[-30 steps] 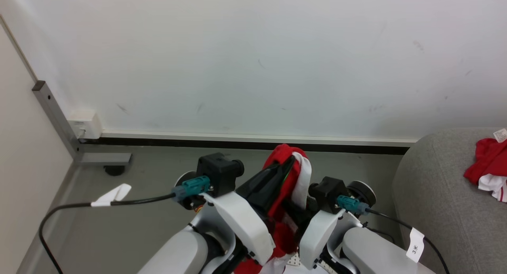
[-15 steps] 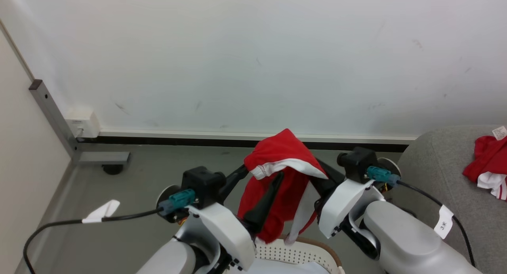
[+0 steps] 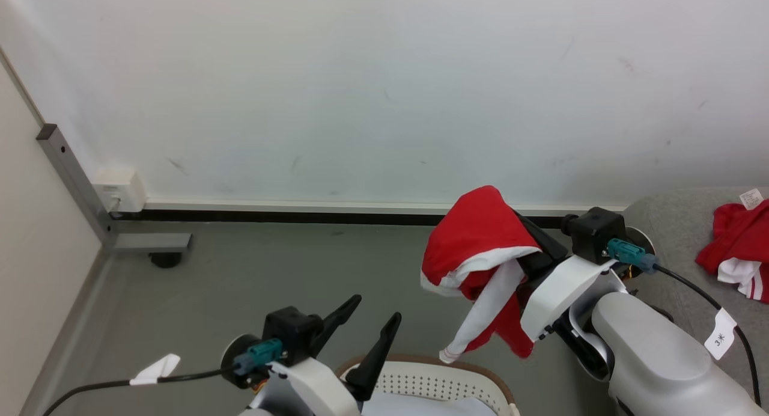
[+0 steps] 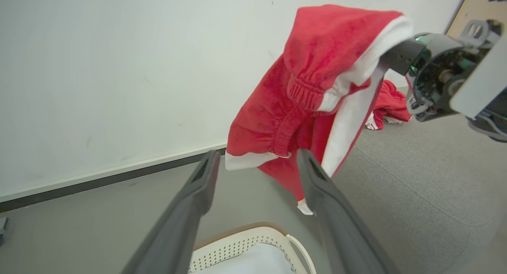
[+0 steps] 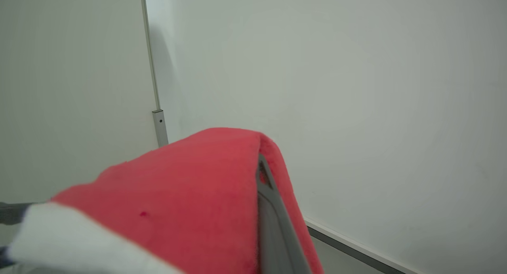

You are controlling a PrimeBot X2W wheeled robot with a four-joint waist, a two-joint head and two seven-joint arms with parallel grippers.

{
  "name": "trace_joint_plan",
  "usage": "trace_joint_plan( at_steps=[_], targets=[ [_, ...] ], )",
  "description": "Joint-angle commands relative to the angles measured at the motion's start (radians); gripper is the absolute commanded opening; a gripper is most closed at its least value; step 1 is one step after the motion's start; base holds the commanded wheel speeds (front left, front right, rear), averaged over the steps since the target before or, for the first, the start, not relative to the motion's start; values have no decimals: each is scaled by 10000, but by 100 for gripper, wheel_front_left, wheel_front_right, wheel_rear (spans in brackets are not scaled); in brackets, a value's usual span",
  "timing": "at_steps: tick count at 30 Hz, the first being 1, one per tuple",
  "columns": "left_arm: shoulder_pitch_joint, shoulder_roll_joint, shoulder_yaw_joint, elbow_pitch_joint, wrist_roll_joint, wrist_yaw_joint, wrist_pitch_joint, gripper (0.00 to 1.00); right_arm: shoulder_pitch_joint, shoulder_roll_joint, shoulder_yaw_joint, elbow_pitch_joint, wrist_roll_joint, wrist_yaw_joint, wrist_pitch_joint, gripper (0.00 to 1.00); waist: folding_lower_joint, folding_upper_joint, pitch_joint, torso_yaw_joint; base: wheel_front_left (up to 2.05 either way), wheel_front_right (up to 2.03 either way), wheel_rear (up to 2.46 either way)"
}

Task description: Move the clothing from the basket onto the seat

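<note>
Found the basket (image 3: 438, 381) at 6 o'clock on the floor (image 3: 240, 272), the left gripper (image 3: 377, 306) just above its 9 o'clock rim. Saw one garment (image 3: 474, 247) draped over the right gripper (image 3: 534, 247), off the basket's 2 o'clock. Found the seat (image 3: 679, 223) at 3 o'clock, another garment (image 3: 736, 244) on it, the wall (image 3: 360, 91) behind.

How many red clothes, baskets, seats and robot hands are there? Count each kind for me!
Bright red fabric garments with white trim: 2, the hanging garment on the right gripper and the lying garment on the seat
Oval cream-white plastic basket with small holes: 1
Large light grey woven-fabric seat: 1
Grippers with two dark fingers: 2, counting the left gripper
Total: 6
</note>
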State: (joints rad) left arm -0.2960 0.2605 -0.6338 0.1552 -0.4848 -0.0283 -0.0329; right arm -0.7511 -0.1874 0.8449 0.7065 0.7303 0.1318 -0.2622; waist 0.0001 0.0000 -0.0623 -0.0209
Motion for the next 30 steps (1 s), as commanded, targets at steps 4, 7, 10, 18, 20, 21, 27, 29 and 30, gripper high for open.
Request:
trace_joint_plan(
  at_steps=[4, 7, 10, 18, 20, 21, 27, 29, 30],
  targets=[
    [51, -58, -22, 145, 55, -14, -218, 100, 194, -58, -176, -130, -136, -22, -37, 0, -1, 0, 3, -115, 0, 0, 0],
    [-54, -87, -48, 157, 70, -27, -252, 100, 214, -51, -247, -176, -204, -22, -37, 0, -1, 0, 19, -234, 0, 0, 0],
    [-120, -99, -65, 143, 66, -7, -283, 100, 217, -64, -290, -203, -243, -22, -37, 0, -1, 0, 40, -390, 0, 0, 0],
    [-122, -106, -148, 21, 33, 6, -327, 100, 193, -129, -491, -351, -378, -22, -36, 0, -1, 0, 130, -1149, 0, 0, 0],
    [-140, -123, -174, -30, 38, 22, -360, 100, 180, -173, -556, -412, -412, -22, -36, 0, -1, 0, 158, -1426, 0, 0, 0],
    [-136, -120, -175, -49, 36, 26, -361, 100, 174, -175, -557, -454, -441, -22, -36, 0, -1, 0, 167, -1601, 0, 0, 0],
    [-220, -224, -322, -166, 107, 34, -384, 100, 207, -425, -762, -802, -632, -22, -36, 0, -1, 0, 296, -2522, 0, 0, 0],
    [-243, -278, -374, -208, 130, 27, -420, 100, 289, -569, -833, -954, -707, -22, -37, 0, -1, 0, 336, -2809, 0, 0, 0],
    [-247, -304, -397, -225, 141, 31, -443, 100, 336, -630, -858, -1046, -743, -22, -37, 0, -1, 0, 358, -2959, 0, 0, 0]
  ],
)
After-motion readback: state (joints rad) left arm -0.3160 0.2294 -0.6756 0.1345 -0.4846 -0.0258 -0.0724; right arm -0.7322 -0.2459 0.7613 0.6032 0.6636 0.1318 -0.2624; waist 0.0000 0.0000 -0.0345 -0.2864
